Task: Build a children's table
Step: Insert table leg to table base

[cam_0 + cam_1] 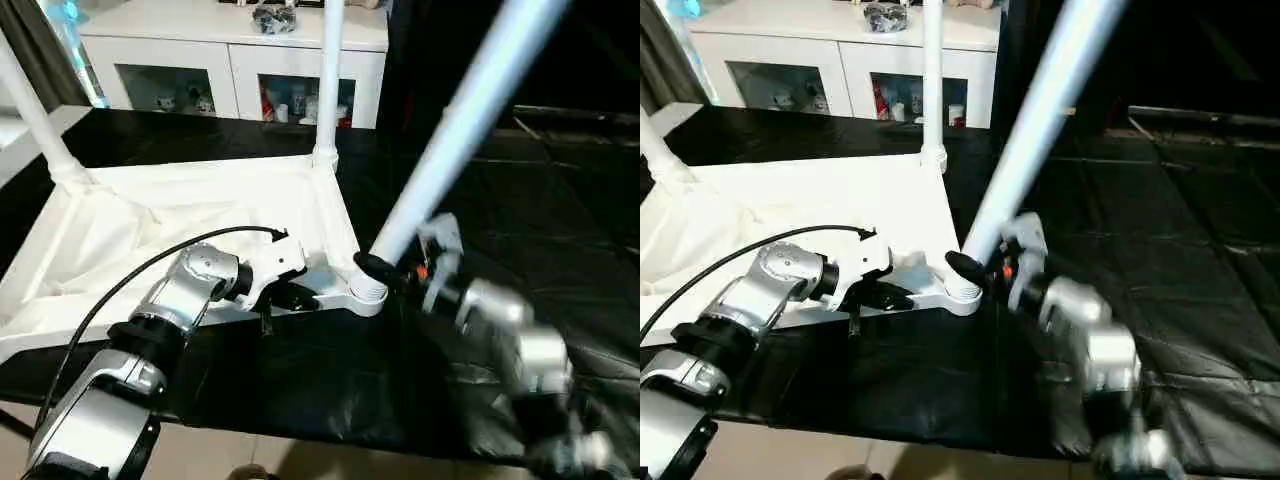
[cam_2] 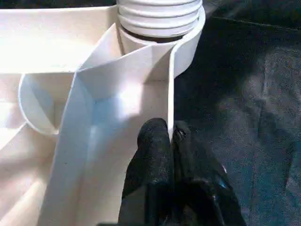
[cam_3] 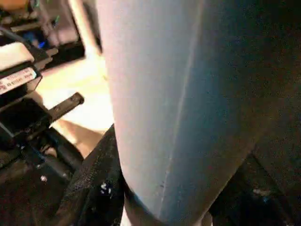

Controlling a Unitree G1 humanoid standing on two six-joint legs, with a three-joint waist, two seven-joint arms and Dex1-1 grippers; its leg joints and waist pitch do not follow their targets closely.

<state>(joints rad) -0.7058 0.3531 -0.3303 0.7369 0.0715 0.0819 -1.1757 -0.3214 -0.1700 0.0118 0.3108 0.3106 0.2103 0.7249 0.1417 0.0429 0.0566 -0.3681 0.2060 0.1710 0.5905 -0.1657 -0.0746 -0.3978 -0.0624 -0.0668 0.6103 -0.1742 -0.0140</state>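
Observation:
The white tabletop (image 1: pixel 200 220) lies underside up on the black-covered table. Two white legs stand upright in its far corners, one at the left (image 1: pixel 35 115) and one at the right (image 1: pixel 330 80). A third leg (image 1: pixel 450 130) leans to the right, its ribbed end in the near right corner socket (image 1: pixel 368 292). My right gripper (image 1: pixel 385 270) is shut on this leg just above the socket, and one black finger (image 3: pixel 94 188) shows beside the tube. My left gripper (image 2: pixel 169 136) is shut on the tabletop's thin rim wall (image 2: pixel 170 94) close to that same socket.
A white cabinet (image 1: pixel 230 60) with glass doors stands behind the table. Black cloth (image 1: pixel 520 200) covers the table to the right. The table's near edge (image 1: pixel 300 430) runs just below my arms. A black cable (image 1: pixel 150 265) arcs over my left forearm.

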